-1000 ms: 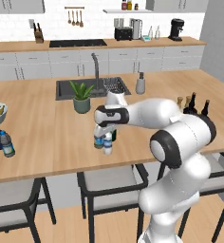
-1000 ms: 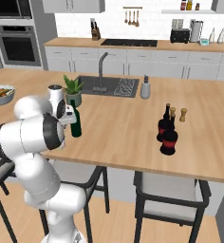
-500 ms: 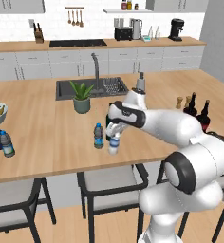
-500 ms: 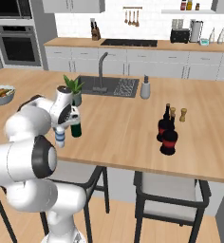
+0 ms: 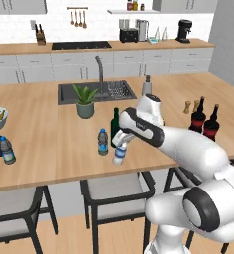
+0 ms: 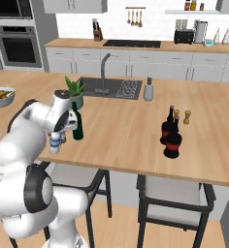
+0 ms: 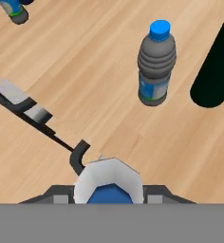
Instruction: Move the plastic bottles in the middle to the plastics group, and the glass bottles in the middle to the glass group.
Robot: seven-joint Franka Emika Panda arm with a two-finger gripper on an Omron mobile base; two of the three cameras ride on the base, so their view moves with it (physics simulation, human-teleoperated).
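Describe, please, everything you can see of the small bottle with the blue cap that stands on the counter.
The blue-capped bottle is small and looks like clear plastic. It has ribbed shoulders, a round blue cap and a bluish label around its lower body. It stands upright on the wooden counter, a little nearer the front edge than the dark green wine bottle and apart from it. Nothing touches it except the counter.

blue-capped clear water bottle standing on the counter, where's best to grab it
Probably around the ribbed body of the blue-capped clear water bottle, above its bluish label, coming in level from the counter's front edge. It stands upright, and the dark green wine bottle is clear of it, behind and to one side.
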